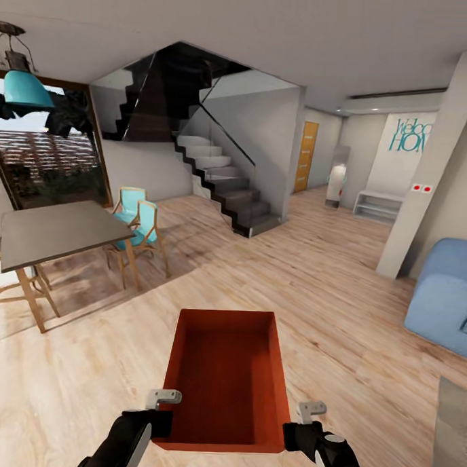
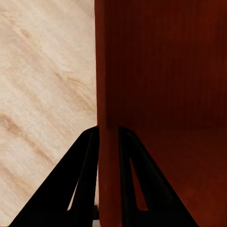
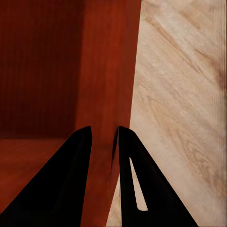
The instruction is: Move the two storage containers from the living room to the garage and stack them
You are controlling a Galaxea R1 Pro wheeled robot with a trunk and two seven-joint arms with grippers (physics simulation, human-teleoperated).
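I hold one red-orange storage container (image 1: pixel 226 376) in front of me, above the light wood-plank floor of the living room. It is open at the top and empty. My left gripper (image 1: pixel 159 420) is shut on its left wall (image 2: pixel 108 142), one finger inside and one outside. On the other side, my right gripper (image 1: pixel 294 433) pinches the right wall (image 3: pixel 105 142) the same way. The wrist views show the ribbed red inside of the container and the wood floor (image 2: pixel 42 94) below.
A grey dining table (image 1: pixel 57 232) with turquoise chairs (image 1: pixel 140 222) stands at the left. A dark staircase (image 1: pixel 225 185) rises ahead. A corridor with an orange door (image 1: pixel 305 156) runs behind it. A blue sofa (image 1: pixel 445 297) and a pillar (image 1: pixel 426 181) stand at the right.
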